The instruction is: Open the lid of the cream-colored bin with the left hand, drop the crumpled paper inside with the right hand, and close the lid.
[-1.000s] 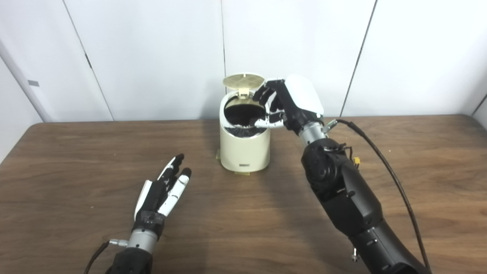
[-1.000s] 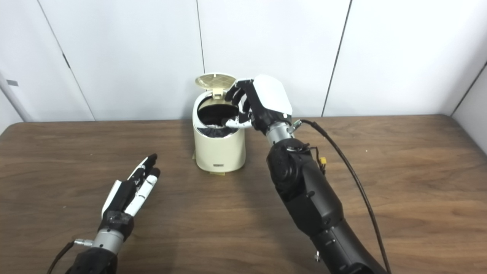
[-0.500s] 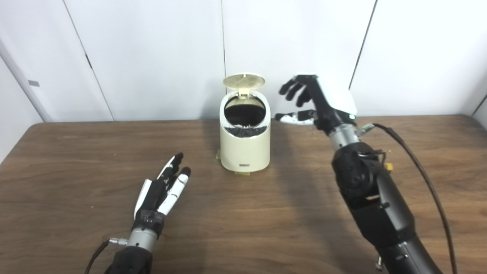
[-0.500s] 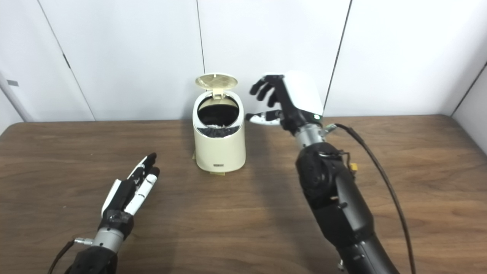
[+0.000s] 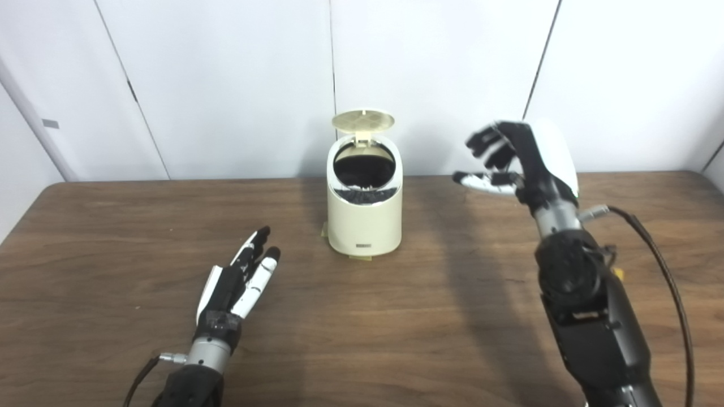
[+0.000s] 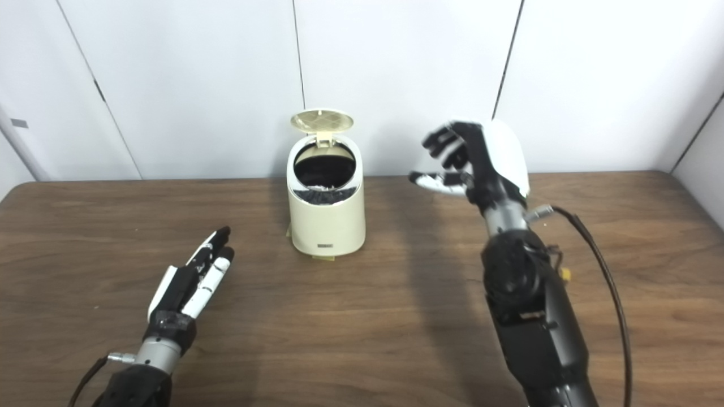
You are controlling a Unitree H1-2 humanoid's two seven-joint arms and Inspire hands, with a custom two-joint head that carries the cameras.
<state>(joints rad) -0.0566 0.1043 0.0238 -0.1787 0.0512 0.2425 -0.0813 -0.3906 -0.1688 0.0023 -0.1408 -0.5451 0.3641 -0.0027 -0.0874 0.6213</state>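
The cream-colored bin (image 5: 365, 217) stands at the back middle of the table, its round lid (image 5: 362, 119) tipped up and back. Its dark-lined mouth (image 5: 363, 168) shows a pale scrap low inside; whether that is the crumpled paper I cannot tell. My right hand (image 5: 517, 161) hovers in the air well to the right of the bin, fingers curled and holding nothing. My left hand (image 5: 240, 280) rests low over the table to the front left of the bin, fingers straight and apart, empty.
The brown wooden table (image 5: 396, 316) stretches wide on all sides of the bin. White wall panels (image 5: 226, 85) rise just behind it. A black cable (image 5: 662, 271) trails from my right forearm.
My right hand has pulled away from the bin's mouth, moving right and slightly toward me, with its fingers curled. My left hand has edged slightly back. The lid stays up.
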